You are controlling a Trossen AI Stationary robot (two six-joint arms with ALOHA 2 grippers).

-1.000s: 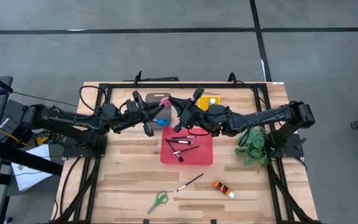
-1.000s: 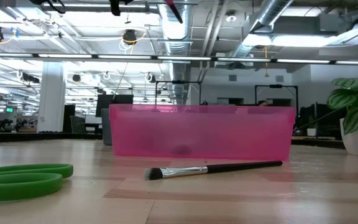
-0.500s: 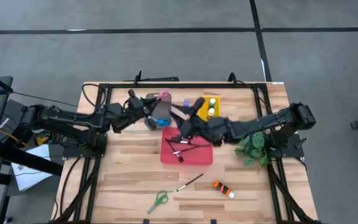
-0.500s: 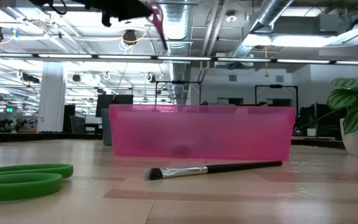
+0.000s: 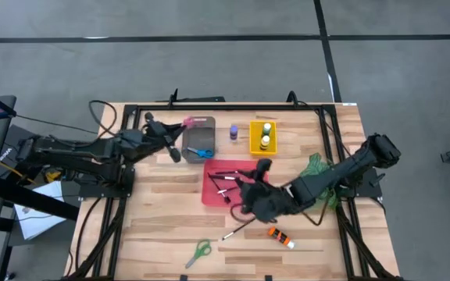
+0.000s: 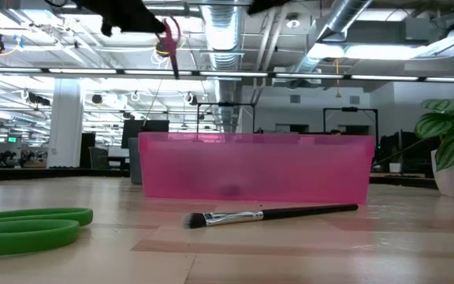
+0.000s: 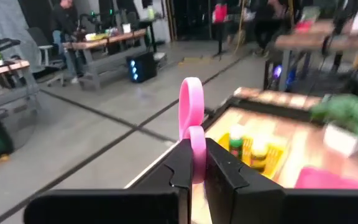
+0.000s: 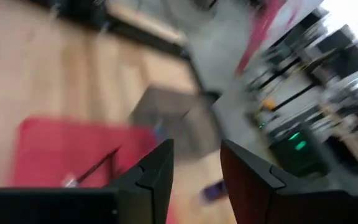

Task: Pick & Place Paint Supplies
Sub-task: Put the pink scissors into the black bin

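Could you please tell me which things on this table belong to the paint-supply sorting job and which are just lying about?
Job:
pink scissors in the left gripper
blue scissors
green scissors
loose paintbrush
orange tube
purple bottle

Lying about:
leafy plant
papers

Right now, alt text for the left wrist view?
The left gripper is shut on pink-handled scissors, handle loops sticking up between its dark fingers. Beyond, blurred, are a yellow tray holding small bottles, the wooden table, and a room with desks.
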